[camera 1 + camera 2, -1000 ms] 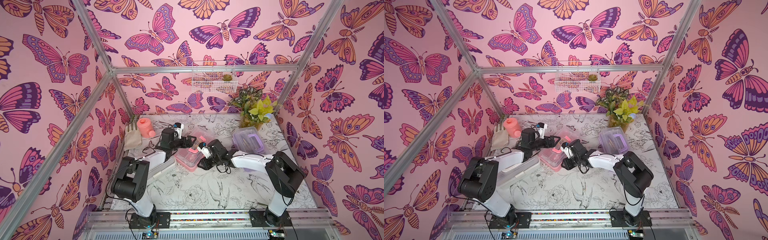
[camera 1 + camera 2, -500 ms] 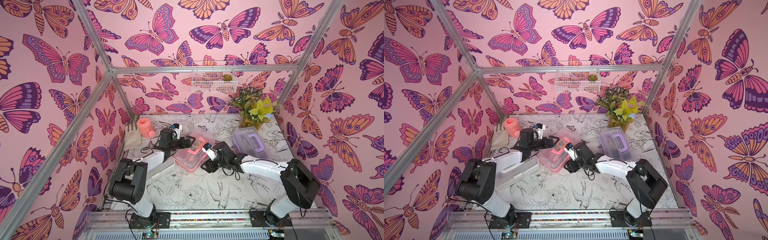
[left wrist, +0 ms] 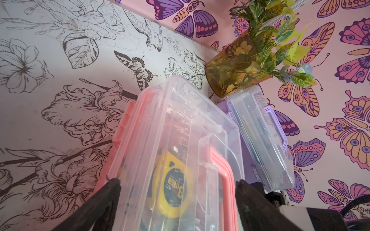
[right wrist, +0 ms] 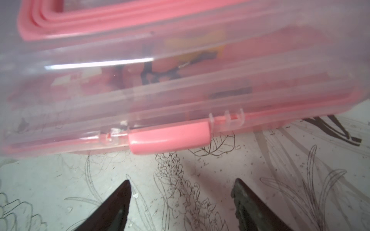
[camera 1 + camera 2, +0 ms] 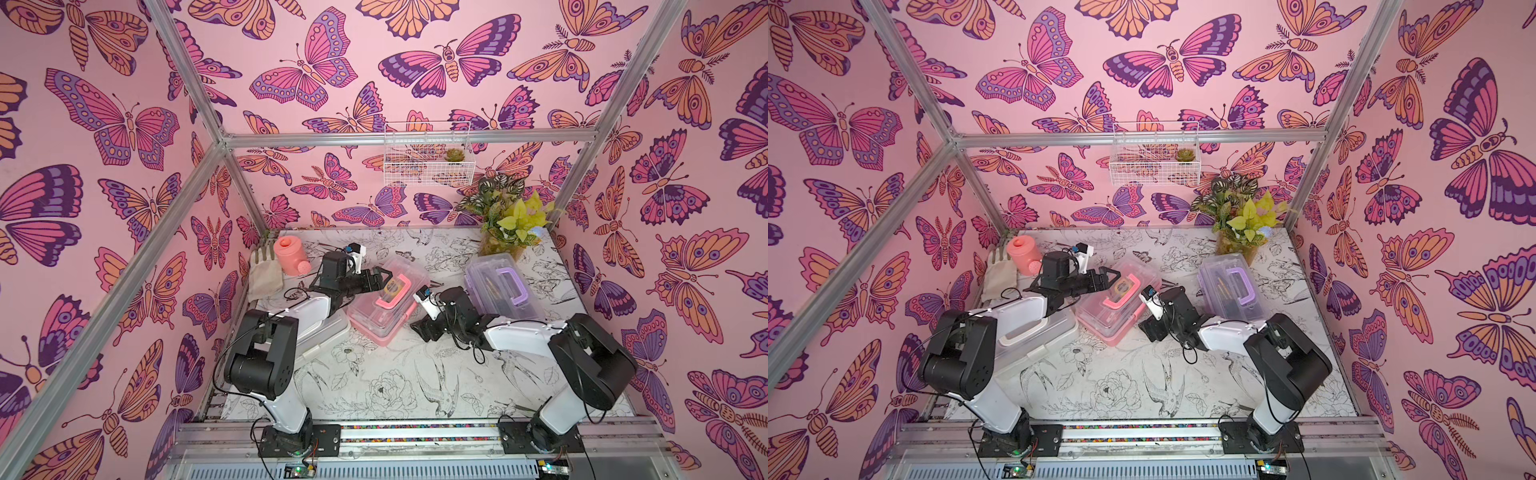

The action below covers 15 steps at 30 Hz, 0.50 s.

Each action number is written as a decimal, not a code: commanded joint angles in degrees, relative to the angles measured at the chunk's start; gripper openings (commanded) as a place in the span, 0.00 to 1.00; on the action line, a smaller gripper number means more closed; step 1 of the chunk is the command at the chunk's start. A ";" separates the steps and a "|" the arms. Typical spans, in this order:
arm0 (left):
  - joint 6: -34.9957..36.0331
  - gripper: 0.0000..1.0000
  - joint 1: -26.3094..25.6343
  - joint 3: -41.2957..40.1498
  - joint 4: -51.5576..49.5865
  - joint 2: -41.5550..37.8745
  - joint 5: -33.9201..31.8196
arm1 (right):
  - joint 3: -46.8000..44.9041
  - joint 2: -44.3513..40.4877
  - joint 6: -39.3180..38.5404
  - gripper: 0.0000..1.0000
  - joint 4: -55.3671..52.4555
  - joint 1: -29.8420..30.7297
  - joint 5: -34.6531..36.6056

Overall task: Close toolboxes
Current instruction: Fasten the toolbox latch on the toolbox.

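Toolboxes, three, on the desk [image 5: 374, 386]: pink toolbox [image 5: 374, 320] at centre, lid down on its base; purple toolbox [image 5: 503, 286] far right by the plant [image 5: 511, 224], lid likewise down; white toolbox [image 5: 1038, 338] near left, half hidden under the left arm [image 5: 299, 316], lid apparently down. Left end effector [image 5: 380, 278] spread wide, straddling the far-left end of the pink lid without pinching it; right end effector [image 4: 181, 183] spread and empty, low over the desk just short of the pink front latch [image 4: 169, 138]. Judged status: lids all lowered, task near done; whether each latch has snapped home cannot be told, the pink one likeliest outstanding.
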 commanded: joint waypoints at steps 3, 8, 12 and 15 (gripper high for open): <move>0.17 0.92 0.02 0.30 -1.64 1.20 2.50 | 1.27 4.68 -1.79 0.77 10.94 -0.11 -2.32; 0.43 0.92 0.15 0.21 -1.64 1.15 2.70 | 2.15 5.79 -1.91 0.74 14.01 -0.11 -0.76; 0.45 0.92 0.15 0.36 -1.64 1.69 3.59 | 2.42 6.41 -3.00 0.67 14.96 -0.08 1.98; 0.46 0.92 0.20 0.30 -1.68 2.01 3.82 | 2.41 6.65 -3.10 0.60 16.23 -0.11 2.06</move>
